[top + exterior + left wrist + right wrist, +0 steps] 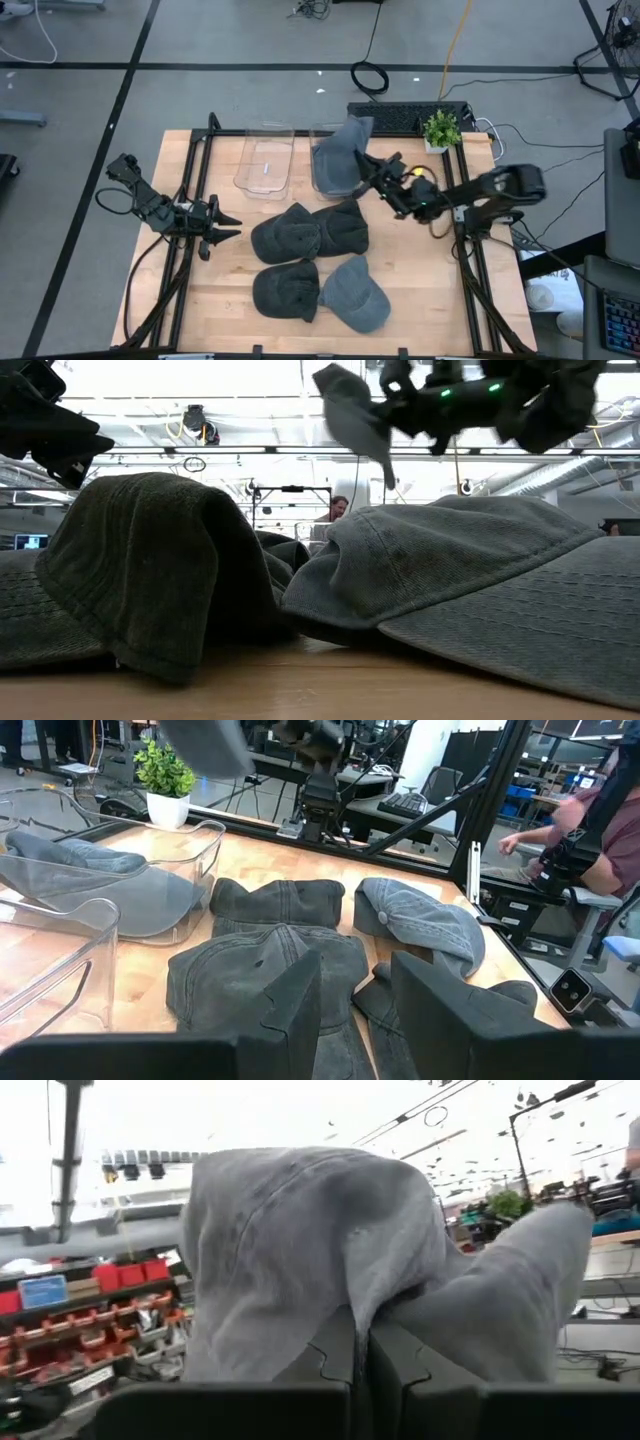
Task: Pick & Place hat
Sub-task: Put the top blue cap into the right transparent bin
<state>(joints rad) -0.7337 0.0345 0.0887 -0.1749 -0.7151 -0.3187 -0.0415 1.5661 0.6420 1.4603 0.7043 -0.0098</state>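
My right gripper [378, 172] is shut on a grey hat [352, 133], held up in the air over the right clear bin [322, 183]. The same hat shows high in the low view [352, 412] and fills the right wrist view [300, 1250]. Another blue-grey cap [80, 860] lies inside that bin. Several more hats rest on the table: dark ones [286, 233] [342, 225] [286, 290] and a blue-grey one [356, 294]. My left gripper [228, 226] waits open, well above the table top near the table's left side, pointing at the hats [270, 970]. My right gripper pinches a fold of the grey hat's cloth [372, 1312] between its two shut fingers. The hat is lifted clear of the table and the bin. Its cloth is slack and drapes around and over the fingertips [335, 1355]; which part of the hat that is, I cannot tell.
An empty clear bin [266, 160] stands left of the right bin. A small potted plant [441, 129] and a keyboard [405, 116] sit at the table's far edge. Black frame rails [196, 180] run along both sides. A person [590, 830] sits beyond the table's right side.
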